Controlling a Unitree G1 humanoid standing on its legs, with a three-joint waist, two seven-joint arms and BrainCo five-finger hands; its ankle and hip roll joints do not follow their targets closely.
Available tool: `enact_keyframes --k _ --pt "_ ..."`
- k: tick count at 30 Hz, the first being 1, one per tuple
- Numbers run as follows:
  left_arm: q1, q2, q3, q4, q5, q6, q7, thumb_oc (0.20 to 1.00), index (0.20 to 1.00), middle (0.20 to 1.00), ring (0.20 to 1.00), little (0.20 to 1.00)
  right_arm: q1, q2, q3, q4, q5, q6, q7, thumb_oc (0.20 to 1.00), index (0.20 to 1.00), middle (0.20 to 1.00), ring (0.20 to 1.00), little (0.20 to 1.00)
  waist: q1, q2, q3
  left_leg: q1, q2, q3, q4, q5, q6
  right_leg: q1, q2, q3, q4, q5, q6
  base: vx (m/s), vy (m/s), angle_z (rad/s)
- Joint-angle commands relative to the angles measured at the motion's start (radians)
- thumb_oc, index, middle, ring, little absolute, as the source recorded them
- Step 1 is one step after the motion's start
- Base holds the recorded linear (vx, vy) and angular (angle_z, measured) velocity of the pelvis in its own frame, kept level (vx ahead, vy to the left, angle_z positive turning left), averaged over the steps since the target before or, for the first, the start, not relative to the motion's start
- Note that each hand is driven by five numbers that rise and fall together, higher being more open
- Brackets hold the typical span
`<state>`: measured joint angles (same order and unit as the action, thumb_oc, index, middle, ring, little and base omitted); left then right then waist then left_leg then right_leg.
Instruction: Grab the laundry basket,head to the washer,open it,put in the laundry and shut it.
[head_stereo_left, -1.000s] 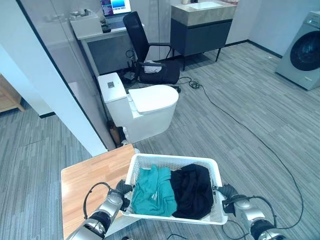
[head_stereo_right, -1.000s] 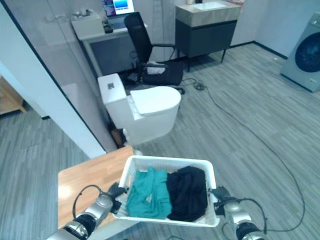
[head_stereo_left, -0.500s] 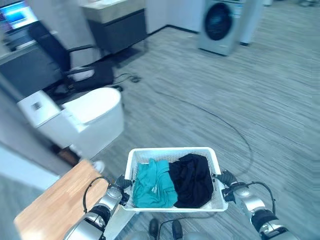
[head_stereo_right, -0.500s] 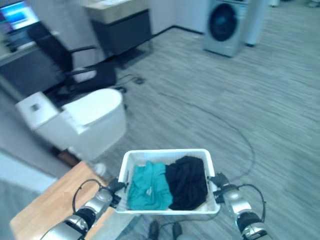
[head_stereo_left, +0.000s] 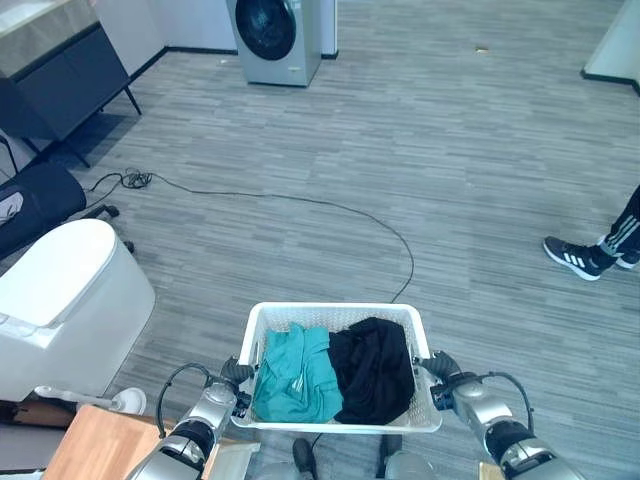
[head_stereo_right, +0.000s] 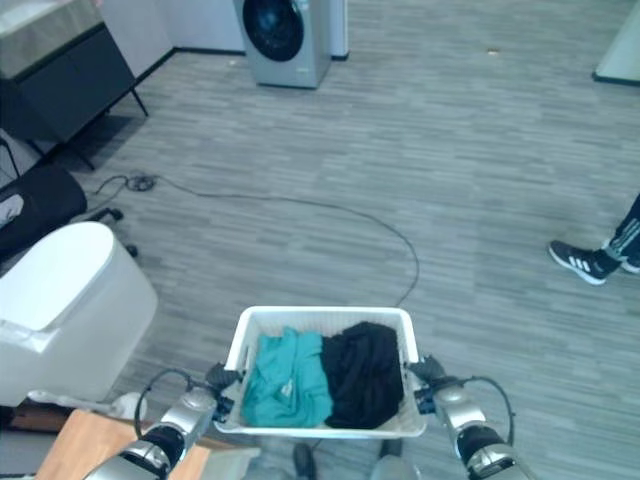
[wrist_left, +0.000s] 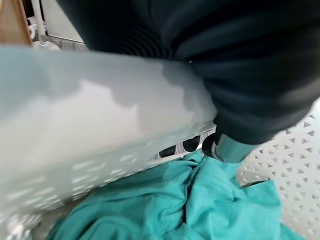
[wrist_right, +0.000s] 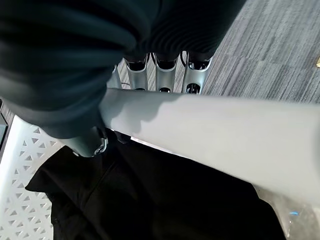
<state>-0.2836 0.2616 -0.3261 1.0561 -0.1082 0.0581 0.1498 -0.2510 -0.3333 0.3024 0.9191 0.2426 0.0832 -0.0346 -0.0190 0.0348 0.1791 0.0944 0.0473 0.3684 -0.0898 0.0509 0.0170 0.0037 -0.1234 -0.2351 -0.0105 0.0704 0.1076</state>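
Carrying the laundry basket (head_stereo_left: 338, 368) toward the washer (head_stereo_left: 276, 40)

Left robot hand (head_stereo_left: 236, 381) and right robot hand (head_stereo_left: 441, 384) are gripping its end rims; washer is standing far ahead, slightly leftward.

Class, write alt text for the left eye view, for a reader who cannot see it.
Two robot hands, the left hand and the right hand, hold a white laundry basket by its side rims; a teal garment and a black garment lie inside. A washer stands far across the grey floor, a toilet is at left, and a person's shoe at right.
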Motion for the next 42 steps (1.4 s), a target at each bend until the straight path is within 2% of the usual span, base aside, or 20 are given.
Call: enact_keyframes --k 1,5,9,10,11,12,13,14,17,18,20,23,28,32,34,35,37,39,41,42 --pt "-0.049 0.024 0.08 0.046 -0.088 -0.06 -0.022 0.2 0.2 0.2 0.2 0.2 -0.048 -0.05 -0.068 0.055 0.097 -0.035 0.007 0.2 0.2 0.2 0.2 0.2 -0.007 -0.03 -0.072 -0.026 -0.005 -0.027 0.006 -0.005 -0.036 0.018 0.039 0.053 -0.01 -0.015 0.02 0.01 -0.152 -0.4" --pt "-0.048 0.028 0.093 0.045 -0.11 -0.058 -0.03 0.2 0.2 0.2 0.2 0.2 -0.033 -0.074 -0.067 0.024 0.053 -0.028 -0.002 0.2 0.2 0.2 0.2 0.2 -0.026 -0.037 -0.068 -0.022 0.016 -0.036 0.011 0.004 -0.049 0.023 0.068 0.082 -0.004 -0.029 -0.003 0.02 -0.206 -0.22" --pt "-0.06 0.034 0.101 0.058 -0.128 -0.054 -0.037 0.2 0.2 0.2 0.2 0.2 -0.01 -0.103 -0.082 -0.03 0.083 -0.036 -0.003 0.2 0.2 0.2 0.2 0.2 -0.051 -0.068 -0.06 -0.083 0.052 -0.042 0.177 -0.031 -0.069 0.039 0.091 0.103 -0.024 -0.032 -0.029 -0.01 -0.266 -0.02" --pt "-0.067 0.03 0.104 0.052 -0.147 -0.055 -0.038 0.2 0.2 0.2 0.2 0.2 -0.012 -0.116 -0.08 -0.038 0.094 -0.039 -0.003 0.2 0.2 0.2 0.2 0.2 -0.047 -0.082 -0.041 -0.145 0.057 -0.075 0.301 -0.043 -0.072 0.049 0.088 0.107 -0.039 -0.029 -0.039 -0.04 -0.168 -0.04" --pt "-0.068 0.025 0.106 0.051 -0.16 -0.057 -0.036 0.2 0.2 0.2 0.2 0.2 -0.014 -0.119 -0.073 -0.04 0.091 -0.039 -0.003 0.2 0.2 0.2 0.2 0.2 -0.04 -0.085 -0.033 -0.17 0.047 -0.117 0.345 -0.038 -0.072 0.054 0.089 0.115 -0.044 -0.027 -0.045 -0.04 -0.167 0.01" --pt "-0.068 0.025 0.106 0.051 -0.16 -0.057 -0.036 0.2 0.2 0.2 0.2 0.2 -0.014 -0.119 -0.073 -0.04 0.091 -0.039 -0.003 0.2 0.2 0.2 0.2 0.2 -0.041 -0.084 -0.033 -0.172 0.048 -0.119 0.348 -0.04 -0.072 0.054 0.089 0.114 -0.044 -0.027 -0.045 -0.01 -0.063 -0.09" --pt "-0.068 0.021 0.105 0.046 -0.175 -0.062 -0.033 0.2 0.2 0.2 0.2 0.2 -0.013 -0.119 -0.072 -0.045 0.092 -0.039 -0.005 0.2 0.2 0.2 0.2 0.2 -0.029 -0.086 -0.026 -0.206 0.014 -0.171 0.37 -0.026 -0.07 0.058 0.087 0.125 -0.053 -0.024 -0.048 0.01 -0.029 -0.25" --pt "-0.064 0.012 0.101 0.04 -0.177 -0.063 -0.034 0.2 0.2 0.2 0.2 0.2 -0.011 -0.116 -0.075 -0.046 0.098 -0.041 -0.009 0.2 0.2 0.2 0.2 0.2 -0.023 -0.085 -0.022 -0.241 -0.016 -0.197 0.352 -0.031 -0.062 0.065 0.084 0.133 -0.066 -0.021 -0.046 0.09 -0.017 -0.34" --pt "-0.043 0.01 0.097 0.033 -0.168 -0.061 -0.039 0.2 0.2 0.2 0.2 0.2 0.014 -0.109 -0.092 -0.065 0.108 -0.046 -0.01 0.2 0.2 0.2 0.2 0.2 -0.025 -0.068 -0.035 -0.275 -0.02 -0.172 0.252 0.02 -0.063 0.081 0.086 0.142 -0.077 -0.023 -0.038 0.13 0.05 -0.12" --pt "-0.035 0.013 0.101 0.035 -0.17 -0.062 -0.031 0.2 0.2 0.2 0.2 0.2 0.025 -0.101 -0.095 -0.083 0.119 -0.054 -0.005 0.2 0.2 0.2 0.2 0.2 -0.013 -0.052 -0.03 -0.29 -0.025 -0.196 0.178 0.081 -0.078 0.087 0.099 0.163 -0.075 -0.022 -0.039 0.12 0.09 -0.22" --pt "-0.028 0.012 0.104 0.039 -0.168 -0.063 -0.032 0.2 0.2 0.2 0.2 0.2 0.028 -0.095 -0.095 -0.078 0.119 -0.054 -0.01 0.2 0.2 0.2 0.2 0.2 -0.014 -0.048 -0.034 -0.26 -0.028 -0.2 0.16 0.061 -0.07 0.088 0.101 0.173 -0.075 -0.028 -0.035 0.1 0.079 -0.41" --pt "0.004 -0.006 0.1 0.036 -0.166 -0.074 -0.034 0.2 0.2 0.2 0.2 0.2 0.049 -0.066 -0.114 -0.067 0.15 -0.056 -0.008 0.2 0.2 0.2 0.2 0.2 -0.027 -0.017 -0.07 -0.155 -0.045 -0.195 0.059 0.045 -0.053 0.101 0.093 0.198 -0.077 -0.045 -0.019 0.21 0.209 -0.53" --pt "0.031 -0.004 0.098 0.02 -0.166 -0.081 -0.031 0.2 0.2 0.2 0.2 0.2 0.049 -0.036 -0.119 -0.044 0.168 -0.059 -0.014 0.2 0.2 0.2 0.2 0.2 -0.023 -0.007 -0.082 -0.101 -0.057 -0.169 0.02 0.028 -0.034 0.104 0.072 0.231 -0.069 -0.043 -0.003 0.12 0.189 -0.34" --pt "0.039 0.011 0.094 -0.004 -0.164 -0.082 -0.027 0.2 0.2 0.2 0.2 0.2 0.027 -0.011 -0.112 -0.024 0.183 -0.061 -0.007 0.2 0.2 0.2 0.2 0.2 -0.013 0.0 -0.087 -0.072 -0.073 -0.166 0.002 0.006 -0.007 0.069 0.055 0.253 0.033 -0.071 0.015 0.08 0.205 -0.16" --pt "0.027 0.026 0.086 -0.026 -0.158 -0.077 -0.026 0.2 0.2 0.2 0.2 0.2 0.004 0.008 -0.102 -0.009 0.2 -0.062 -0.001 0.2 0.2 0.2 0.2 0.2 -0.007 0.004 -0.072 -0.049 -0.074 -0.163 0.002 -0.014 0.011 -0.005 0.054 0.24 0.211 -0.082 0.033 0.03 0.169 -0.19" --pt "0.026 0.026 0.086 -0.026 -0.158 -0.077 -0.026 0.2 0.2 0.2 0.2 0.2 0.003 0.009 -0.102 -0.009 0.2 -0.062 -0.001 0.2 0.2 0.2 0.2 0.2 -0.006 0.003 -0.072 -0.049 -0.075 -0.162 0.002 -0.014 0.011 -0.009 0.054 0.241 0.218 -0.085 0.034 0.03 0.124 -0.18" --pt "0.001 0.031 0.077 -0.025 -0.177 -0.063 -0.03 0.2 0.2 0.2 0.2 0.2 -0.013 0.036 -0.085 -0.011 0.205 -0.057 0.005 0.2 0.2 0.2 0.2 0.2 -0.022 0.002 -0.039 -0.011 -0.071 -0.169 0.002 -0.028 0.015 -0.139 0.08 0.147 0.43 -0.007 0.059 0.07 0.162 -0.18" --pt "-0.019 0.032 0.07 -0.032 -0.169 -0.058 -0.034 0.2 0.2 0.2 0.2 0.2 -0.019 0.037 -0.079 -0.034 0.211 -0.053 0.005 0.2 0.2 0.2 0.2 0.2 -0.035 0.003 -0.032 0.006 -0.086 -0.178 0.002 -0.034 0.015 -0.184 0.088 0.125 0.416 0.005 0.051 0.13 0.115 0.06" --pt "-0.03 0.031 0.071 -0.032 -0.163 -0.058 -0.039 0.2 0.2 0.2 0.2 0.2 -0.017 0.034 -0.074 -0.045 0.213 -0.048 0.016 0.2 0.2 0.2 0.2 0.2 -0.041 0.005 -0.03 0.03 -0.089 -0.181 0.002 -0.06 0.009 -0.191 0.045 0.066 0.309 0.0 0.033 0.2 0.032 0.59" --pt "-0.033 0.031 0.068 -0.032 -0.16 -0.057 -0.04 0.2 0.2 0.2 0.2 0.2 -0.016 0.031 -0.074 -0.042 0.215 -0.047 0.016 0.2 0.2 0.2 0.2 0.2 -0.044 0.005 -0.029 0.036 -0.088 -0.191 0.002 -0.065 0.007 -0.193 0.039 0.066 0.281 0.003 0.03 0.24 -0.024 0.61"
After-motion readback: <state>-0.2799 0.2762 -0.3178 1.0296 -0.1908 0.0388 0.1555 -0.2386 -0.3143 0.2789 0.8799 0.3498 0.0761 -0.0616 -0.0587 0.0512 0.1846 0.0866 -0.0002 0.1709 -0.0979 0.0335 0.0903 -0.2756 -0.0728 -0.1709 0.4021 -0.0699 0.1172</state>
